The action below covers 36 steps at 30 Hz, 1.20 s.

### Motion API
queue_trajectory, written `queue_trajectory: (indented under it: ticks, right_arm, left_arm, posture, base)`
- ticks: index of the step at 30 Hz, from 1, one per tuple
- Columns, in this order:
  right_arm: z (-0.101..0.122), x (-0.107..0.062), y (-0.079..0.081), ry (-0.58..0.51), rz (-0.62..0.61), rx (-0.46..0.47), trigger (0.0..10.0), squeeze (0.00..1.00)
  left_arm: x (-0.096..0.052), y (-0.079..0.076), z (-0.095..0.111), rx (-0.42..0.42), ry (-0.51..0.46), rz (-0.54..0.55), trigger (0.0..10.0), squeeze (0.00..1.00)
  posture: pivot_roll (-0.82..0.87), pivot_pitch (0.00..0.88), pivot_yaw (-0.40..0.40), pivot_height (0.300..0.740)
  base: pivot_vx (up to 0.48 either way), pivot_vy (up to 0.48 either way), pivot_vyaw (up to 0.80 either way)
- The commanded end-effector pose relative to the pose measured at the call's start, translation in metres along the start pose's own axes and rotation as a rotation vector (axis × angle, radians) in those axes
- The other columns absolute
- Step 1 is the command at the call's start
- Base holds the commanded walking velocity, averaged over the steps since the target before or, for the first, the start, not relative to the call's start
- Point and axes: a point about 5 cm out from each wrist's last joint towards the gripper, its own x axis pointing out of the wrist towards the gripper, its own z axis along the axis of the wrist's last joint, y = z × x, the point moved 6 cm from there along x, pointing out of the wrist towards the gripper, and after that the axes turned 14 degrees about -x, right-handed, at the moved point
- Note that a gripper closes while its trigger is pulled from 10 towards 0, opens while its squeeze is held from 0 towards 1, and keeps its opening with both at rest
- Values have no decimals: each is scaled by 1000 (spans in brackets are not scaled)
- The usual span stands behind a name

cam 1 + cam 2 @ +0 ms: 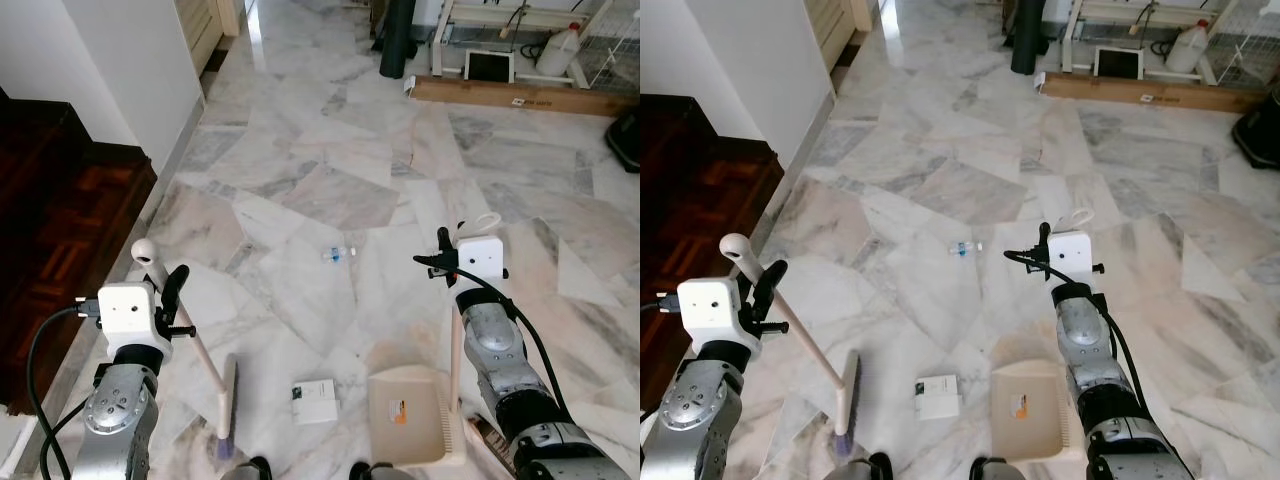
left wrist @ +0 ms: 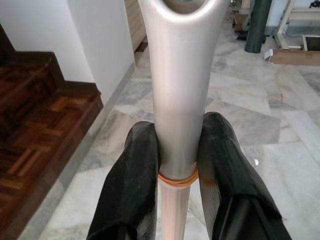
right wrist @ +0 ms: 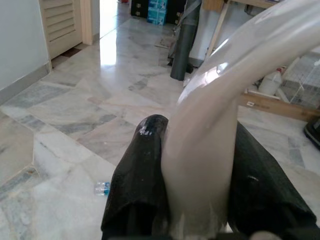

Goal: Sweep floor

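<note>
Left hand [image 2: 175, 165] on broom [image 1: 200, 355], right hand [image 3: 200, 170] on dustpan [image 1: 415, 415], above marble floor [image 1: 330, 190].

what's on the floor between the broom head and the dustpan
A small white card or packet lies flat on the marble between the broom head and the dustpan. Whatever is under it is covered.

One cream long-handled broom [image 1: 205, 365], one beige plastic dustpan [image 1: 405, 415], one white paper card [image 1: 315, 400], one small clear plastic bottle [image 1: 338, 254], centre frame.
</note>
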Motion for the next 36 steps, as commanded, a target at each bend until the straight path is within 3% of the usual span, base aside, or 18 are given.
queue_trajectory:
  ticks: [1, 22, 33, 36]
  right_arm:
    - [5, 2, -3, -30, -2, -16, 10000, 0]
    - [38, 14, 8, -147, 16, 15, 10000, 0]
    - [21, 2, 32, -101, 87, 32, 10000, 0]
    - [16, -4, 41, -89, 107, 48, 10000, 0]
  left_arm:
    - [-3, 3, 10, 14, -22, 0, 10000, 0]
    - [-4, 12, 28, 26, -41, -1, 10000, 0]
    - [-1, 9, 20, -23, 6, -18, 10000, 0]
    - [6, 7, 4, -105, 88, -40, 10000, 0]
  posture:
    - [33, 284, 7, 740]
    - [68, 340, 17, 740]
    - [79, 359, 17, 740]
    - [67, 358, 13, 740]
  base:
    - [0, 0, 0]
    - [0, 0, 0]
    - [0, 0, 0]
    - [0, 0, 0]
